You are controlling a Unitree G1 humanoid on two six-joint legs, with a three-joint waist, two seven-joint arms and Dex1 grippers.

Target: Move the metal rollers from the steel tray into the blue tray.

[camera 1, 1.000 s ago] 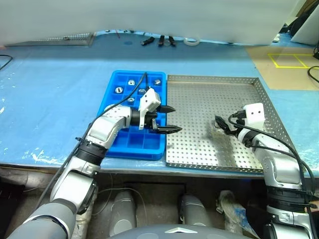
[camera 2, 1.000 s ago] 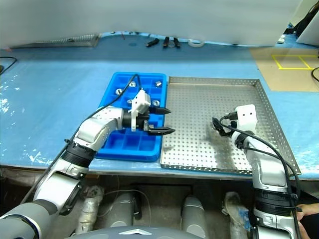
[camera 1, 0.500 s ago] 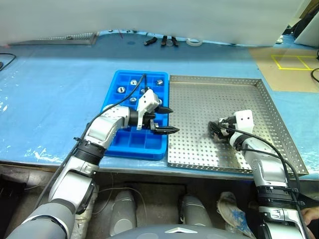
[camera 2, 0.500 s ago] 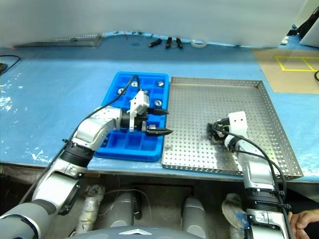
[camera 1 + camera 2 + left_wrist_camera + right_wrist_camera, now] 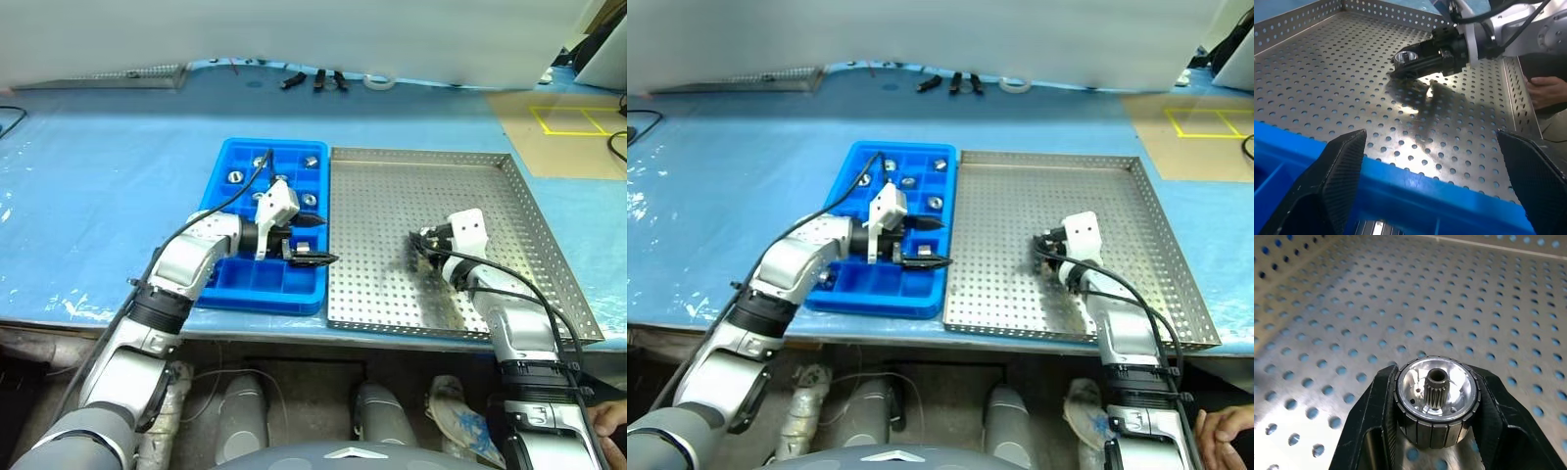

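Right gripper (image 5: 1436, 450) clamped on a metal roller (image 5: 1436, 399), bore facing up, low over the steel tray (image 5: 392, 284) near its middle. Blue tray (image 5: 220, 284) just left of it, across the shared rim. Left gripper (image 5: 315, 241) spread wide, empty, over that tray's right edge.

Bare steel tray (image 5: 392, 196) floor around right pincer (image 5: 423, 241)

My workbench is covered in a wrinkly blue plastic sheet (image 5: 108, 186); brown cardboard with yellow tape squares (image 5: 566, 119) sits at the far right corner.
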